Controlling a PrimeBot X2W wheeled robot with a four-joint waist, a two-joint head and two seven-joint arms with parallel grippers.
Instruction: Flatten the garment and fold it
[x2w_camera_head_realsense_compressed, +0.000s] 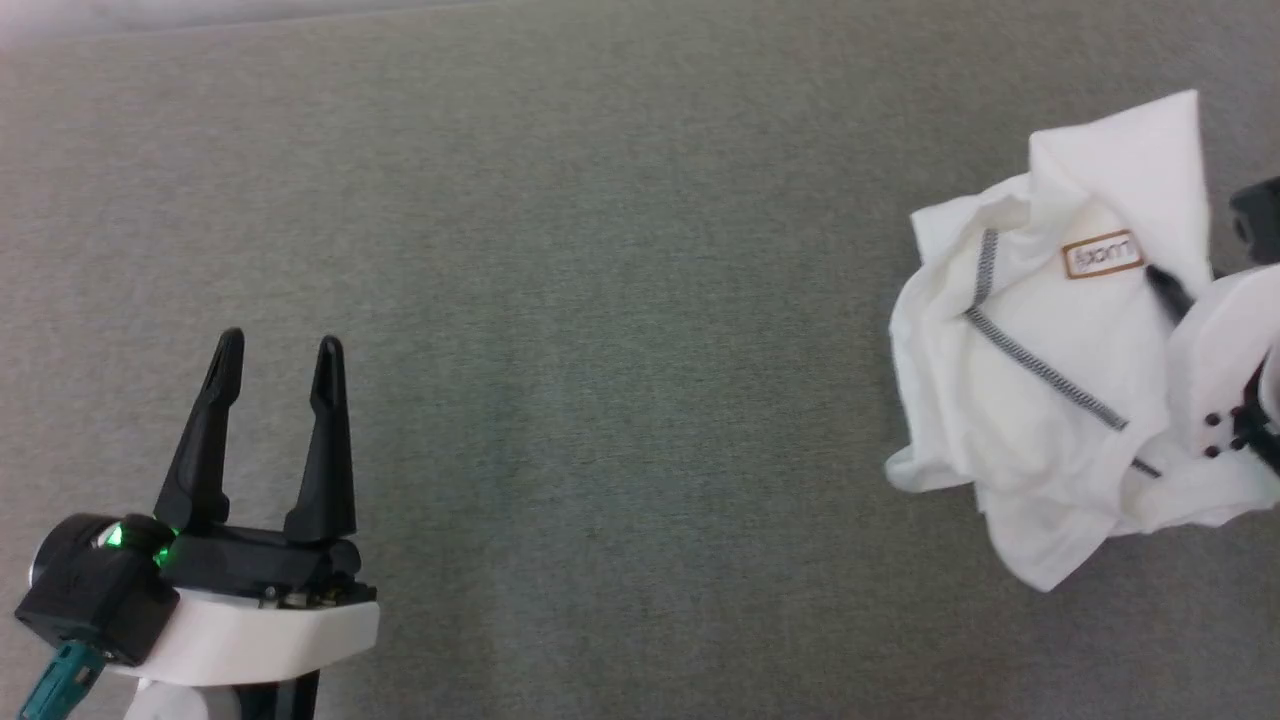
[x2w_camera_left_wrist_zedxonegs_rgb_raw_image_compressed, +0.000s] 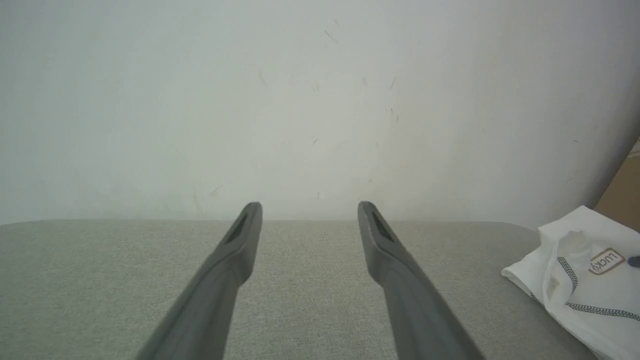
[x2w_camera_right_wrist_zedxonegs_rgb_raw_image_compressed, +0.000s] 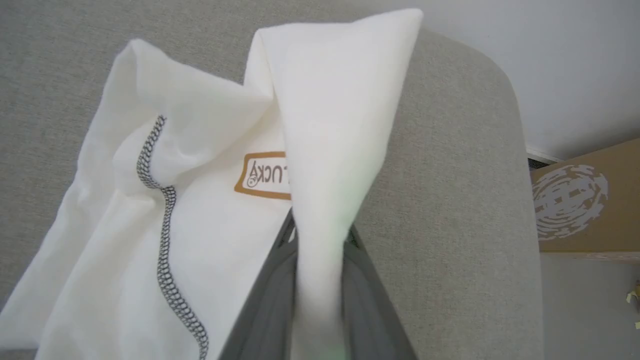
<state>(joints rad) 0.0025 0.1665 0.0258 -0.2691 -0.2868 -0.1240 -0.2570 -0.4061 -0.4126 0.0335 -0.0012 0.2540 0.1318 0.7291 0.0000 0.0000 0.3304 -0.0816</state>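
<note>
The garment, a white shirt with dark zigzag seams and a brown-bordered patch, lies crumpled at the right of the grey surface. In the right wrist view my right gripper is shut on a raised fold of the garment, the white cloth pinched between its dark fingers. In the head view one dark fingertip of the right gripper pokes out beside the patch. My left gripper rests at the lower left, open with nothing between its fingers, far from the shirt. The left wrist view has the left gripper open and the garment at the lower right.
The grey cloth-covered table stretches wide between the two grippers. Its rounded far right corner lies just past the shirt. A cardboard box stands beyond that edge. A pale wall rises behind the table.
</note>
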